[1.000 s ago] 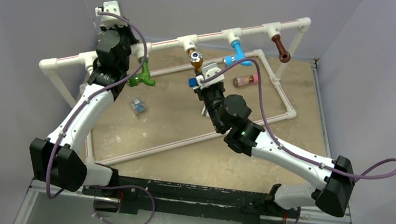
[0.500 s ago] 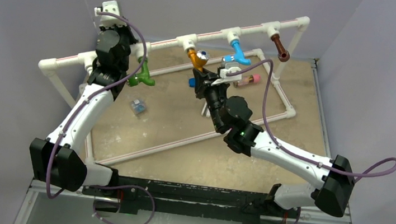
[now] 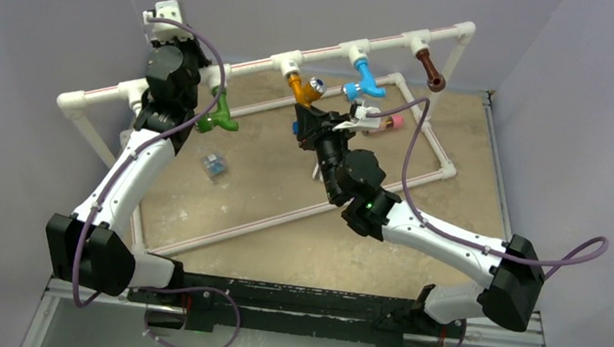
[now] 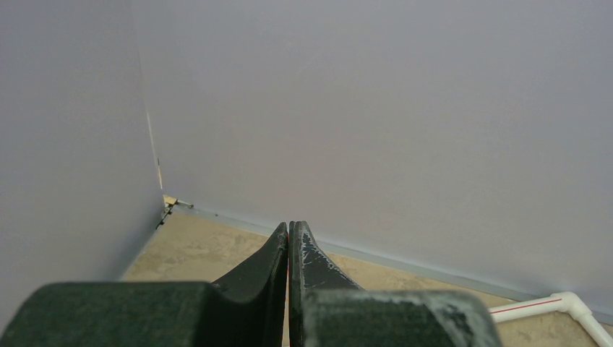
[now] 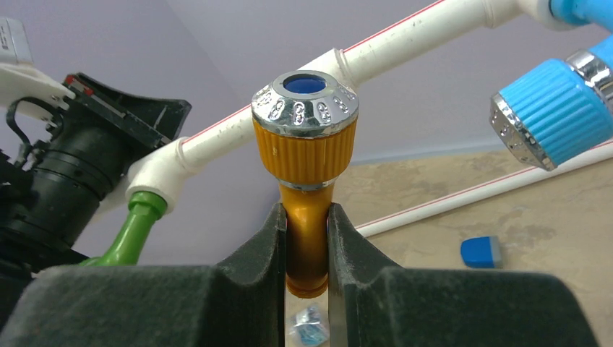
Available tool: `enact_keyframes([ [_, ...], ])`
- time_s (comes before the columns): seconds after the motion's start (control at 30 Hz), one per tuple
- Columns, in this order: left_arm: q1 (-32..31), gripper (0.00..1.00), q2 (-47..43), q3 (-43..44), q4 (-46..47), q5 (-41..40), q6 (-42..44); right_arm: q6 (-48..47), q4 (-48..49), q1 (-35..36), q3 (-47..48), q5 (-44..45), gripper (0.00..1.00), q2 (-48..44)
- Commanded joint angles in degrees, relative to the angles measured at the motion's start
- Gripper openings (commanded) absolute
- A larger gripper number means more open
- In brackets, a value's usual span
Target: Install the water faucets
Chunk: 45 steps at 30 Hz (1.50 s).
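Right claw (image 5: 307, 217): pinched stem of orange faucet (image 5: 305, 155), which hung from middle tee of white pipe rail (image 3: 250, 64).
Left claw (image 4: 289, 235): pressed together, far left, facing wall.
Green faucet (image 3: 217, 117), blue faucet (image 3: 363, 81), brown faucet (image 3: 430, 68): hung along same rail.

Water faucets (image 3: 365, 80) hang under pipe (image 3: 326, 53)
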Motion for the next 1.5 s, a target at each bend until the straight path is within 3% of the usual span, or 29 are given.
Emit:
enact_keyframes([
  [0.0,-1.08,0.0,1.98,-4.78,-15.1,4.27,-1.07,11.34,6.03,-1.79,1.22,-2.28,0.0,2.46],
  [0.67,-0.99,0.0,1.88,-4.78,-15.3,4.83,-1.43,47.06,5.84,-6.75,-1.92,-10.67,0.0,1.37],
  [1.2,-0.99,0.0,1.71,-4.87,-15.46,4.97,-1.51,68.05,4.37,-7.63,-3.76,-15.69,0.0,0.25],
  [1.47,-0.99,0.0,1.71,-4.87,-15.62,5.06,-1.51,71.55,4.37,-7.67,-3.63,-17.43,0.0,0.48],
])
